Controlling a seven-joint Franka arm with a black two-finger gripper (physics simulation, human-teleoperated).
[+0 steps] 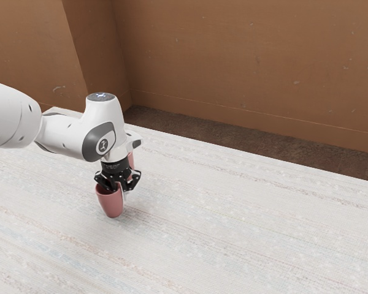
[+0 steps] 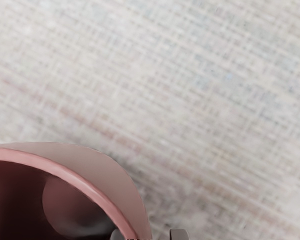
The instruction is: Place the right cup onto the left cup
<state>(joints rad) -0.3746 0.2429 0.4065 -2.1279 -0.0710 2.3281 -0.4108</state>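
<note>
One white arm (image 1: 66, 136) comes in from the exterior view's left, its last links bent so that the hand hangs nearly straight down, low over the table (image 1: 251, 239). Below the wrist, the black gripper (image 1: 121, 187) points at the tabletop, its tips down at the rim of the nearer cup (image 1: 111, 205), which is pink and stands upright directly beneath the hand, mouth upward. The gripper is open, with its two fingers set apart on either side of that cup's wall: in the wrist view one grey fingertip (image 2: 117, 234) is within the mouth, close by the inner side of the wall, and the other fingertip (image 2: 179, 234) is outside, with a strip of table between it and the cup. So the wall lies between the fingers without being clamped; whether the inner one brushes it, I cannot tell. Looking past the hand into the cup, the wrist view shows the dark inside and part of a paler, rounded base. The farther cup (image 1: 131, 160), also pink, is beyond the hand as the exterior view sees it, near the gripper and mostly hidden by it, so how it stands is hard to make out. The pale, faintly striped tabletop spreads around the hand, and well beyond it are a dark brown floor (image 1: 264, 147) and a brown wall (image 1: 245, 61).
</note>
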